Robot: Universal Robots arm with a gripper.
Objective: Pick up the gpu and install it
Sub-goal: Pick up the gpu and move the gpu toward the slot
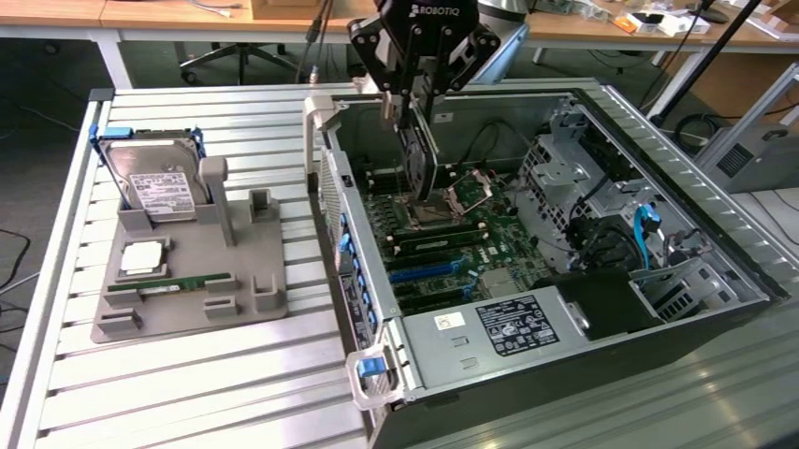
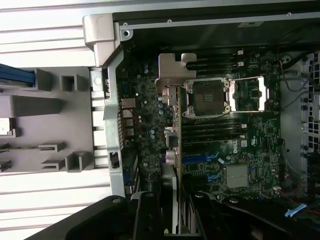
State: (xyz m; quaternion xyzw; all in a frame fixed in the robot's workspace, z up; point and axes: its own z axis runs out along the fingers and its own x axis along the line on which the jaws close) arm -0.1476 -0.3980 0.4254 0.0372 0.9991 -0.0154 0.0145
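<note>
The gripper is clamped on the gpu, holding it on edge inside the case, above the motherboard and close by the open CPU socket. The risk, as I judge it: the card is not over the blue slots, so its lower edge could strike the socket pins, or its bracket could snag the case wall
</note>
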